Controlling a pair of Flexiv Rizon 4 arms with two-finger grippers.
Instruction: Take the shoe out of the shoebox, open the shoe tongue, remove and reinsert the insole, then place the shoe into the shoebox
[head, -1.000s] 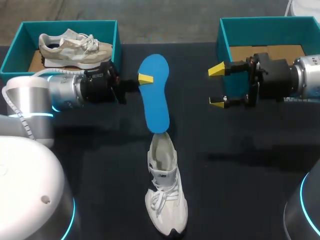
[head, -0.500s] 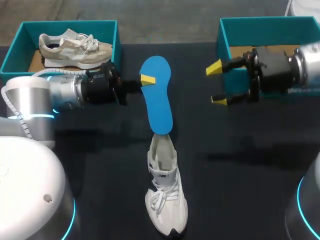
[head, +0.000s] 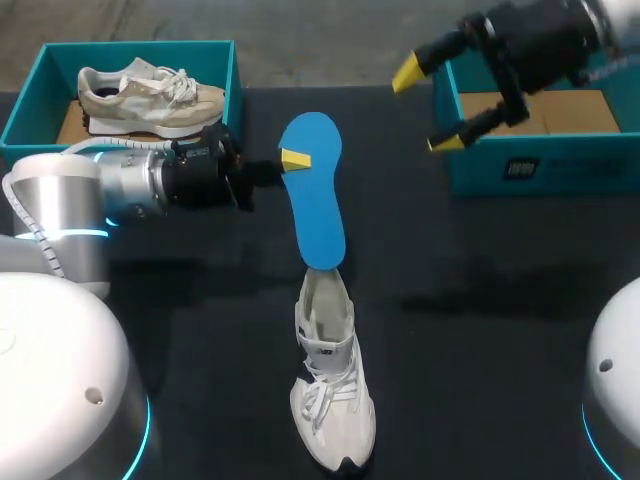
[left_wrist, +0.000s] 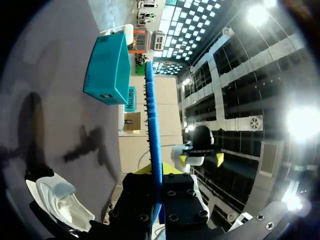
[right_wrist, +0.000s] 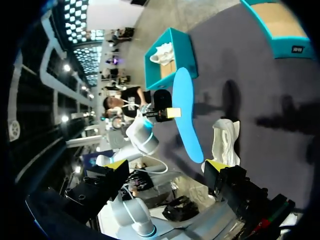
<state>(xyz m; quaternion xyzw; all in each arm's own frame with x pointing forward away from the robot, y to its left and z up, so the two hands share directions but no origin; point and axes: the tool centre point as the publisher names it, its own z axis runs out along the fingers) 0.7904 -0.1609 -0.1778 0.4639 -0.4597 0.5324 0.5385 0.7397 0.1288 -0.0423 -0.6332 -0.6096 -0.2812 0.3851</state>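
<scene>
The right end effector (head: 425, 108), fingers apart and empty, has swung up toward the shoebox (head: 540, 165) on its side, leaving the left end effector (head: 293, 158) clamped on the blue insole (head: 315, 200), whose tip hangs at the mouth of the shoe (head: 330, 390) on the worktop (head: 480, 300), seemingly ready for reinsertion.

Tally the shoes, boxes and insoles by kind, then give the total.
Shoes: 2 (beige shoe, white shoe)
Shoeboxes: 2 (left shoebox, right shoebox)
Insoles: 1 (blue insole)
Total: 5
</scene>
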